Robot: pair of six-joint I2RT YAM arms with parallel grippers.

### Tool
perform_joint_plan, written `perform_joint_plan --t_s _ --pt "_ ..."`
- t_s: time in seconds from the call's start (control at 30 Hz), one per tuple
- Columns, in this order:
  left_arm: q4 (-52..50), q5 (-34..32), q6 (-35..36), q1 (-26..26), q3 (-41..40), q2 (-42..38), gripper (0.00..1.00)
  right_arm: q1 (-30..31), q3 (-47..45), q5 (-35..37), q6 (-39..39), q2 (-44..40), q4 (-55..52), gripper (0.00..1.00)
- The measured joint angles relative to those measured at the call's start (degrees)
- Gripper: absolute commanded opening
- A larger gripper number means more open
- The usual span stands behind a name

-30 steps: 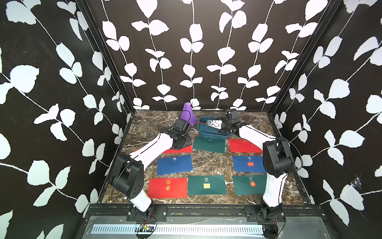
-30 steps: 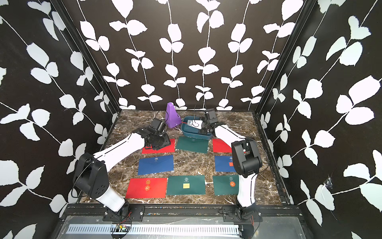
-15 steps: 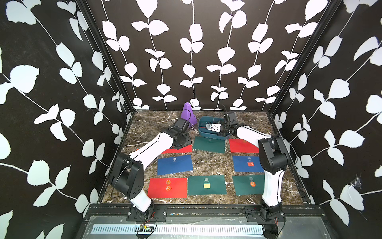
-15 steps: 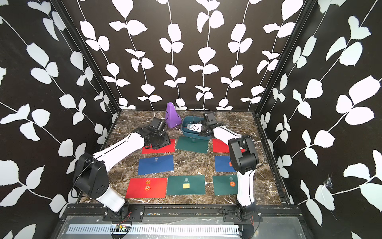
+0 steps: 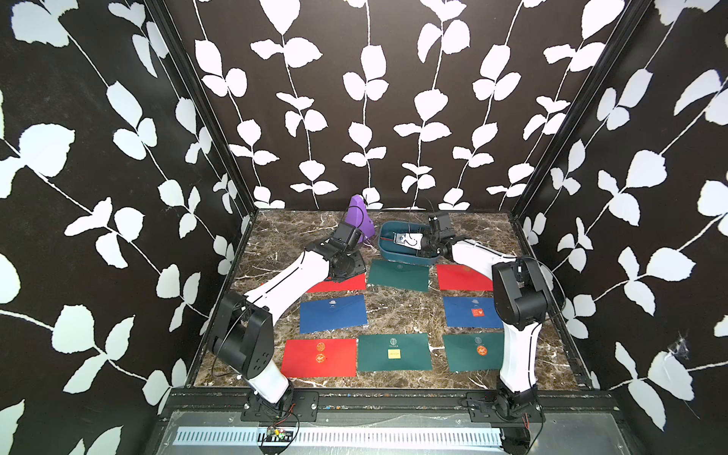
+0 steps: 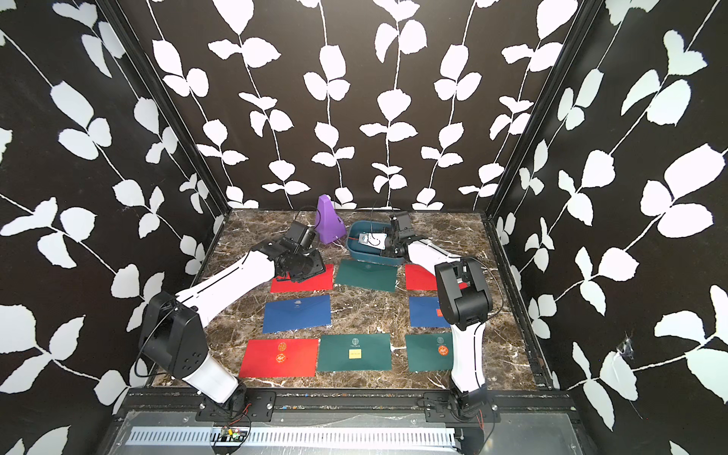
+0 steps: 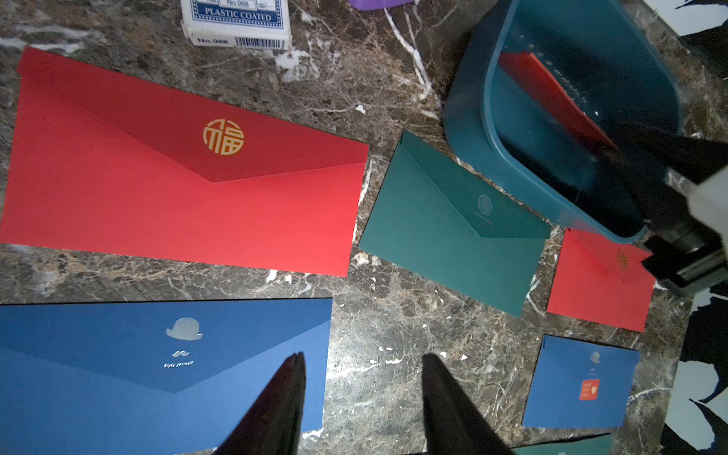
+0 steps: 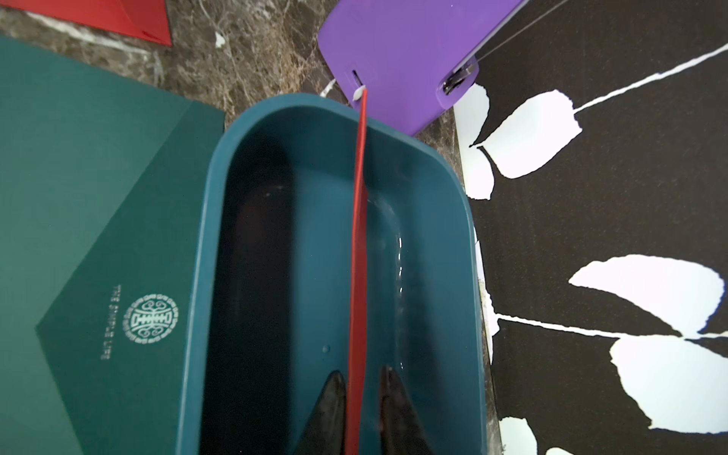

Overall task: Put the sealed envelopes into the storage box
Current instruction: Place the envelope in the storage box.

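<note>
The teal storage box (image 5: pixel 394 255) stands at the back of the marble table, and a red sealed envelope (image 8: pixel 358 275) stands on edge inside it. My right gripper (image 8: pixel 360 376) reaches into the box. Its jaws are slightly open around that envelope, with a thin gap showing at one finger. My left gripper (image 7: pixel 362 358) hangs open and empty over bare marble beside a blue envelope (image 7: pixel 157 366). Several more envelopes lie flat in rows in both top views, including red (image 5: pixel 319 357), green (image 5: pixel 394 351) and blue (image 5: pixel 470 311).
A purple pyramid-shaped object (image 5: pixel 360 220) stands just left of the box (image 8: pixel 205 256), almost touching it. A white card pack (image 7: pixel 236 19) lies behind the large red envelope (image 7: pixel 177 189). A green envelope (image 8: pixel 78 236) lies against the box's front side. Leaf-patterned walls close in three sides.
The right jaws, shut before, have parted slightly from the red envelope in the box. The right arm's elbow has shifted a little to the left. The left arm has not moved.
</note>
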Motion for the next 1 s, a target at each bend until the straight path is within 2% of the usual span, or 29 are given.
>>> perform_joint_plan --t_s 0.37,0.67,0.77,0.97,1.0 --pt "0.0 0.6 0.2 0.0 0.0 -2.1 0.51 0.0 -7.5 1.7 2.4 -10.1 -0.3 0.35" --pt "-0.6 1.0 1.7 -0.5 0.0 -4.1 0.51 0.9 -11.2 3.0 8.4 -16.4 -2.2 0.34" --pt "-3.1 0.4 3.2 -1.7 1.0 -3.0 0.53 1.9 -10.4 3.9 14.3 -16.5 -5.5 0.36" --pt "-6.0 -0.2 5.5 -4.5 2.9 0.9 0.57 3.1 -7.1 4.1 32.4 -16.6 -13.1 0.47" --pt "-6.2 -0.2 5.6 -4.9 2.8 1.4 0.57 3.2 -7.0 4.1 35.6 -16.9 -14.6 0.52"
